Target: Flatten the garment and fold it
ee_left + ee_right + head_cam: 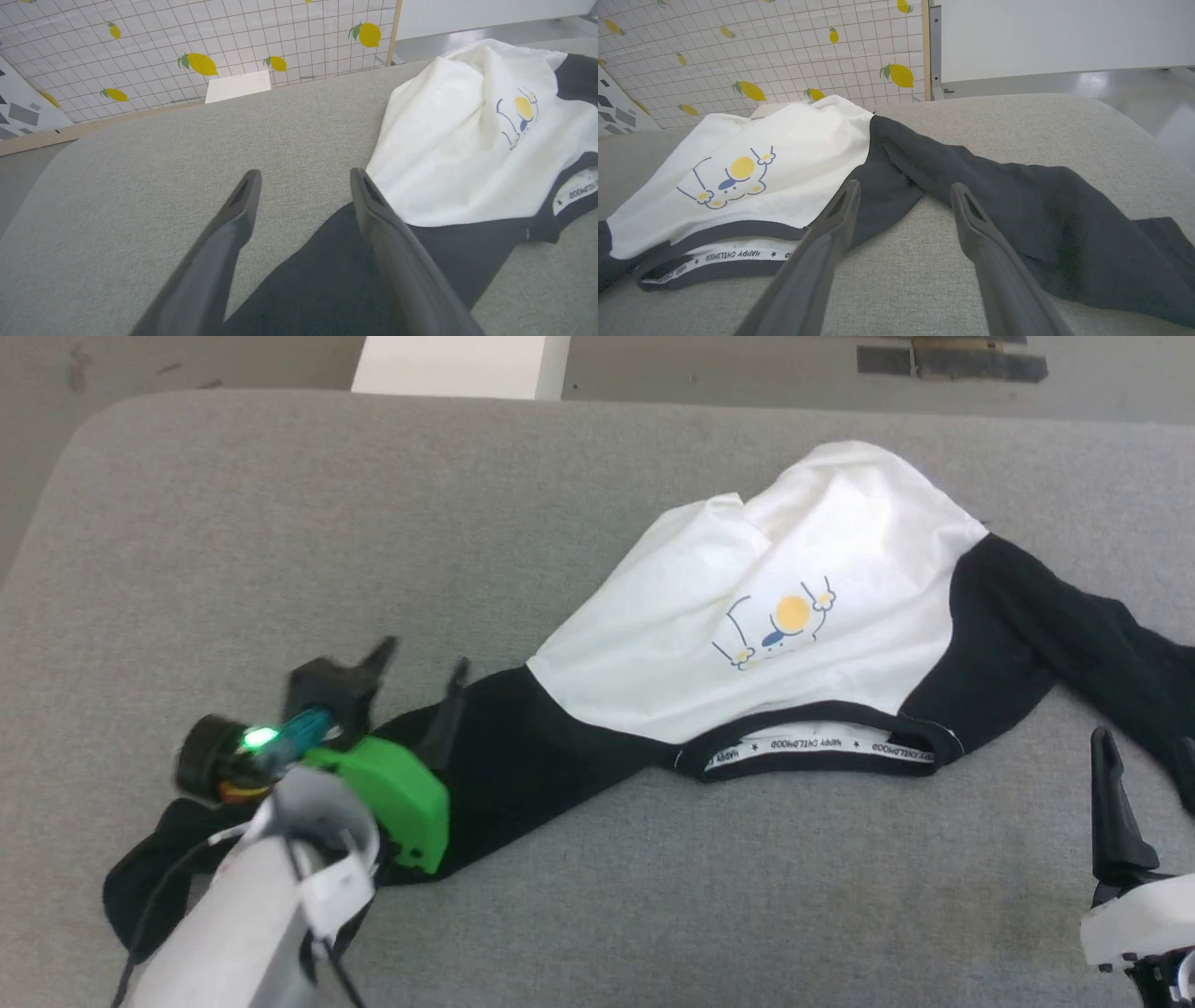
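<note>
The flattening step is judged to be in hand: the garment lies front up on the grey surface, right of centre, its white body rumpled and nothing yet folded. The left gripper is seen over the left-hand sleeve, fingers spread wide and holding nothing; the right gripper stands just beside the right-hand sleeve, fingers likewise wide and empty. The collar is turned toward the robot, the hem away — so the print reads upside down. The long axis runs sleeve to sleeve, from near left across to the right. Next, both sleeves probably need to be gripped and drawn apart to smooth the body.
</note>
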Controlling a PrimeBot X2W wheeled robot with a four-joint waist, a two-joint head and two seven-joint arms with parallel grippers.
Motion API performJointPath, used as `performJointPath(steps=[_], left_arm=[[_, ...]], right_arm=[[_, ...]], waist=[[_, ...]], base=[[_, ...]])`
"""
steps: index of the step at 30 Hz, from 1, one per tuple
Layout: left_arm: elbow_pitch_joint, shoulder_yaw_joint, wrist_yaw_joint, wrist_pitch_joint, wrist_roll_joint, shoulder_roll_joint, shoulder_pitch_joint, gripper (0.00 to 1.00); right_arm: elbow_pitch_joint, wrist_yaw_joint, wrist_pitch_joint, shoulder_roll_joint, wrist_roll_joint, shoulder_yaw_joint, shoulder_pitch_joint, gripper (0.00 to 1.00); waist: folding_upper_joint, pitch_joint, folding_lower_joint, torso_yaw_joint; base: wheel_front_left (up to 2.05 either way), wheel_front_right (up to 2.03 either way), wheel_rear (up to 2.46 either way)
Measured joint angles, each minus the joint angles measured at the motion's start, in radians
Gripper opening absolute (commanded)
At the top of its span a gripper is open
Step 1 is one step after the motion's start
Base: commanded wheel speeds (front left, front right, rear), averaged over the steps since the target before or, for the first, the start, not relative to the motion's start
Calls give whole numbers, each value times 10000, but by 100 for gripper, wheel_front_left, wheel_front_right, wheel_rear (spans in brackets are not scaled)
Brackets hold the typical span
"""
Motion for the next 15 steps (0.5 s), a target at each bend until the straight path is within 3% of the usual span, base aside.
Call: performJointPath(steps=[4, 10, 12, 15], left_arm=[[1515, -529, -840, 594, -263, -196, -694, 100], [3653, -922, -1553, 1273, -506, -245, -1248, 100], [3881, -928, -1653, 1317, -527, -259, -1511, 0], [4021, -997, -1839, 1333, -550, -270, -1802, 0]], right_arm=[[-17, 0, 58, -2, -27, -6, -85, 100], [-35, 0, 88, -2, -31, 17, -132, 100], [-67, 0, 102, 0, -29, 8, -133, 100], [-107, 0, 134, -2, -31, -63, -133, 100]], waist=[[0, 205, 0, -189], [0, 403, 0, -474], [0, 451, 0, -535], [0, 501, 0, -573]], base=[[0, 0, 0], [0, 0, 0], [0, 0, 0], [0, 0, 0]])
